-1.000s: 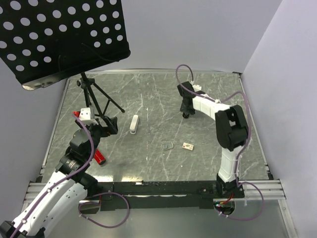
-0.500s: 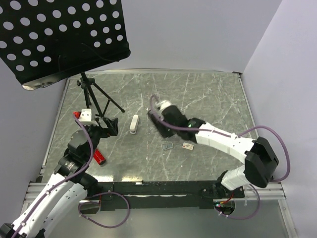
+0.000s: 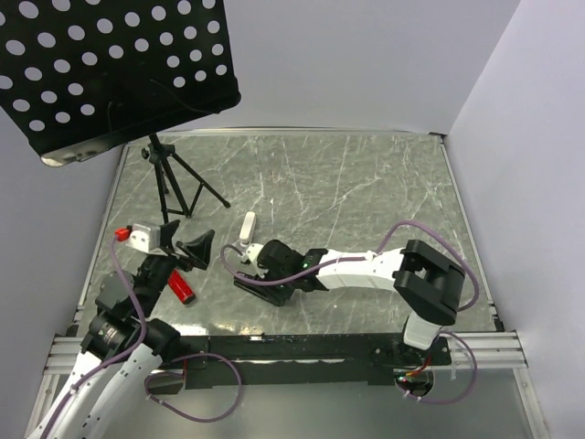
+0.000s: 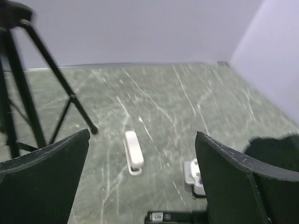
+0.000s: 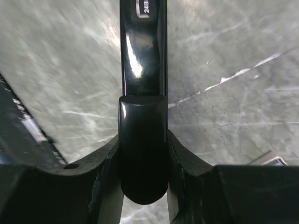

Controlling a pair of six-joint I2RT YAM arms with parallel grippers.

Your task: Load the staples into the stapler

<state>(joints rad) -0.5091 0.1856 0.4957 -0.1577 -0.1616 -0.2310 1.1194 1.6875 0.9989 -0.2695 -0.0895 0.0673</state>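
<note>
My right gripper (image 5: 143, 158) is clamping the glossy black stapler (image 5: 142, 56), lower centre on the marbled grey bench (image 3: 366, 183); my left gripper (image 3: 187, 240) is hanging wide open.

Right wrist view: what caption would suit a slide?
Right fingers clamped on a black stapler, marble table behind.

You have bright, even overhead light in the top view. The table (image 3: 366, 183) is sharp to every edge, with a mild sheen on the stone and only faint, soft shadows around the tripod (image 3: 174, 187) near the far left corner.

Your left wrist view is soft and smeared in places. The tripod legs at its left edge are out of focus, but the dark fingers (image 4: 42, 186) of the left gripper (image 4: 142, 135) are fairly sharp.

In the right wrist view, a hard white glare streak runs down the black bar (image 5: 142, 70) clamped in the right gripper (image 5: 142, 140). The stone behind it is blurred.
</note>
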